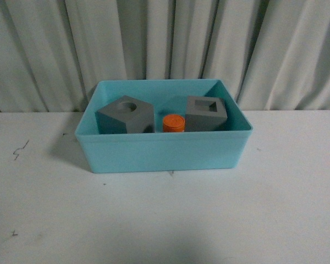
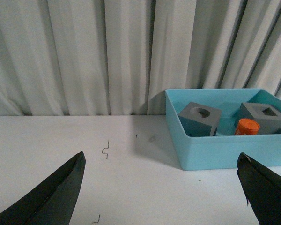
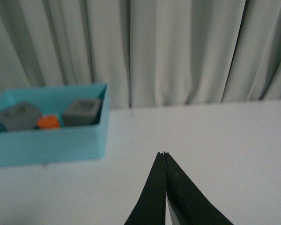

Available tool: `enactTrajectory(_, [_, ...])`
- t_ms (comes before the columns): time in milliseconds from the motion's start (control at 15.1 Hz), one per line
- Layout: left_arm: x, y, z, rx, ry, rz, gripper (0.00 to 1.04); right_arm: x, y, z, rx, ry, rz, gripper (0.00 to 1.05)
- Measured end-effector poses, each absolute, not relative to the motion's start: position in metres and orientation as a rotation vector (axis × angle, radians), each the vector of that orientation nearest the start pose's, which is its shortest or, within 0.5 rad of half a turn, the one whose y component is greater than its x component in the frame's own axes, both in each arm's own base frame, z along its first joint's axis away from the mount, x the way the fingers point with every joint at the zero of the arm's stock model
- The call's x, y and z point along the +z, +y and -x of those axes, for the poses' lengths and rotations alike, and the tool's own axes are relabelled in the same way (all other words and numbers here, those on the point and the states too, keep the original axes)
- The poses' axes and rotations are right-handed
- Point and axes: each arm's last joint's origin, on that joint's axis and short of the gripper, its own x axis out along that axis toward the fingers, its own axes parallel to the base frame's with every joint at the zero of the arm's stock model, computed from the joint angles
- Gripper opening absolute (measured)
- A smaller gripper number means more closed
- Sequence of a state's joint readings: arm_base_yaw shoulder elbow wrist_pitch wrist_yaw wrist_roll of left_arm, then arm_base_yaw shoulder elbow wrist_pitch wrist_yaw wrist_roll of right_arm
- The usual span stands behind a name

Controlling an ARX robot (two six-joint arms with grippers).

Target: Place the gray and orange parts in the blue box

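All 3 parts are sitting inside the blue box [image 1: 164, 151] near the counter's back edge: 2 gray cubes [image 1: 125, 114], 1 orange cylinder [image 1: 174, 123]. Nothing looks left. Left gripper [image 2: 161, 187] is gaping empty, right gripper [image 3: 164, 154] pinching closed on nothing.

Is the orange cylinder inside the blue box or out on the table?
Inside. The orange cylinder stands upright in the blue box, between the two gray cubes.

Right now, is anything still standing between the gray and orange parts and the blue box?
No. Both gray cubes and the orange cylinder already lie inside the blue box. Nothing visible blocks them.
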State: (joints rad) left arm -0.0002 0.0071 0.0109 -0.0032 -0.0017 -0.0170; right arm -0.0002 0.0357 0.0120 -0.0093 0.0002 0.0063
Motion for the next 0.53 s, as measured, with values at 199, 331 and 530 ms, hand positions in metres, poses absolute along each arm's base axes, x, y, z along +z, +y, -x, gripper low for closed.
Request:
enactTrajectory(199, [0.1664, 0.0000, -0.0975, 0.000, -0.001, 0.017, 0.98, 0.1669, 0.0000, -0.0972, 0.000, -0.004, -0.006, 0.02])
enactTrajectory(331, [0.1664, 0.0000, -0.0975, 0.001, -0.001, 0.017, 0.98, 0.1671, 0.0000, -0.0971, 0.000, -0.006, -0.006, 0.02])
enactTrajectory(530, [0.1664, 0.0000, -0.0975, 0.000, -0.001, 0.017, 0.98, 0.1671, 0.0000, -0.0971, 0.000, -0.006, -0.005, 0.20])
